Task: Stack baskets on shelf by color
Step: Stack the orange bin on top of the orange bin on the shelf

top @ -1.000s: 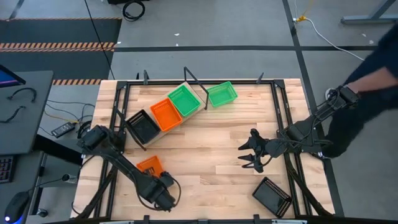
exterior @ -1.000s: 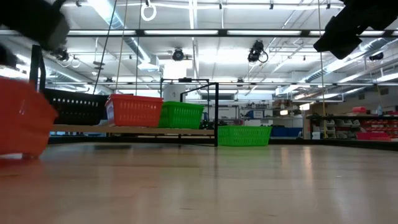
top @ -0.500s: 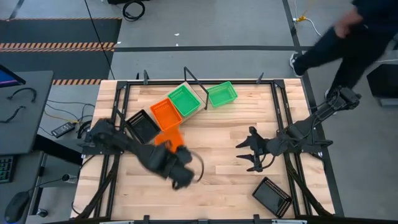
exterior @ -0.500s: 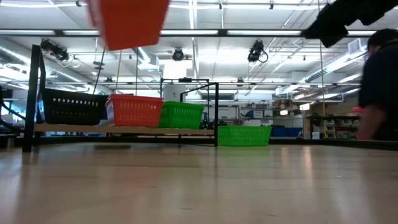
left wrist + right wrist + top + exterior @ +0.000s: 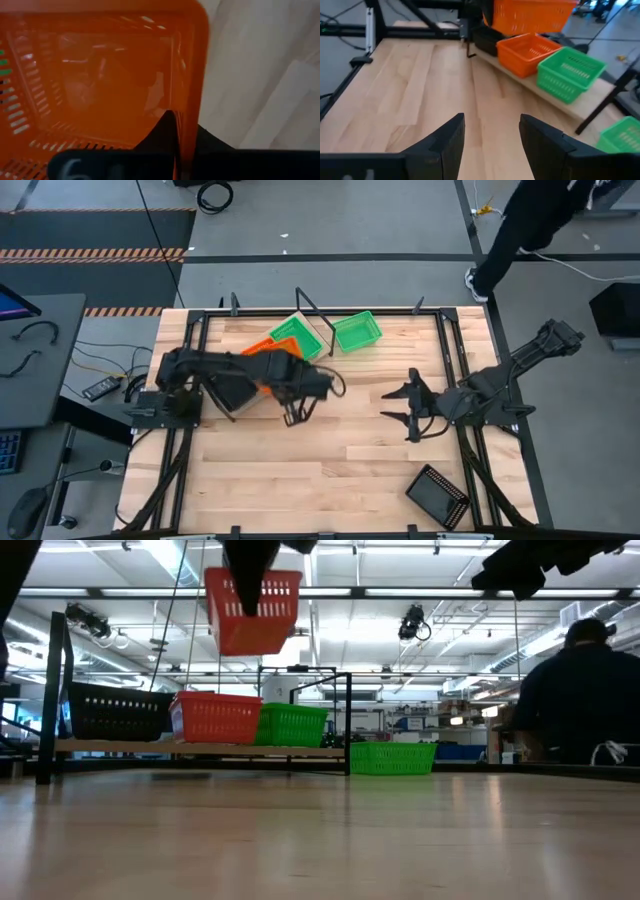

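Note:
My left gripper is shut on an orange basket and holds it in the air above the shelf; in the high view the left arm hides most of it. On the shelf a black basket, an orange basket and a green basket rest side by side on their bottoms. A second green basket sits on the table beside the shelf's right end. Another black basket lies near the table's near right corner. My right gripper hangs open over the table's right half. My left gripper pinches the held orange basket's side wall at its rim, one finger inside the basket and the other outside. The fingers come from above, pointing down. The basket is lifted clear and hangs below them, slightly tilted, mouth up.
Black frame rails run along the table's sides. The shelf's black end frame stands up at its right end. A person is beyond the table's right side. Bare wood lies between the grippers and the near edge.
My left gripper has carried the orange basket from low over the table's near left part, up and toward the far edge, until it hangs above the shelf. My right gripper has risen slightly. The person has walked behind the table's right side.

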You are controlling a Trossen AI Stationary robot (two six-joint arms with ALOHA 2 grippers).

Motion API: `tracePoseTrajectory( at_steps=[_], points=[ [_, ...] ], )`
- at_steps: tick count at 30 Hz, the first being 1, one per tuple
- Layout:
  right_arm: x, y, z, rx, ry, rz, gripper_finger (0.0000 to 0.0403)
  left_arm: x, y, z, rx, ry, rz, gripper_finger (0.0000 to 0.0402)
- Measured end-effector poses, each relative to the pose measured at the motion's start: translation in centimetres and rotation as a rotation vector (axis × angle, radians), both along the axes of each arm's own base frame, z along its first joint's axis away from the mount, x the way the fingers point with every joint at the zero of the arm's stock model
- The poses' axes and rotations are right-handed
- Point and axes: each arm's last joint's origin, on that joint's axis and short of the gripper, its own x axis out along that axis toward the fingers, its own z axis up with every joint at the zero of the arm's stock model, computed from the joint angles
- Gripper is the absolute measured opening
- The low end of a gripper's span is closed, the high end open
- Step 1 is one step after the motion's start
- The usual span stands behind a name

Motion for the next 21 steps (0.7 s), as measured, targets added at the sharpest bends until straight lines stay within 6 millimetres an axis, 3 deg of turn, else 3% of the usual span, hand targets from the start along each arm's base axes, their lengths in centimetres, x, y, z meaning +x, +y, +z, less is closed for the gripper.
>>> tracePoseTrajectory(
  at_steps=[12,16,21],
  points=[
    [-2.3,-1.8,1.5,-0.088,-0.066,-0.157,0.0194,-0.1,6.8,0.2,-0.062,0.027,-0.004,0.0001],
    [-3.1,-2.3,1.7,-0.054,-0.080,-0.186,0.0194,-0.2,8.0,0.3,-0.066,0.007,0.026,0.0001],
    [-3.6,-2.6,1.6,-0.038,-0.063,-0.201,0.0194,-0.1,7.8,0.7,-0.057,-0.037,0.025,0.0001]
  ],
)
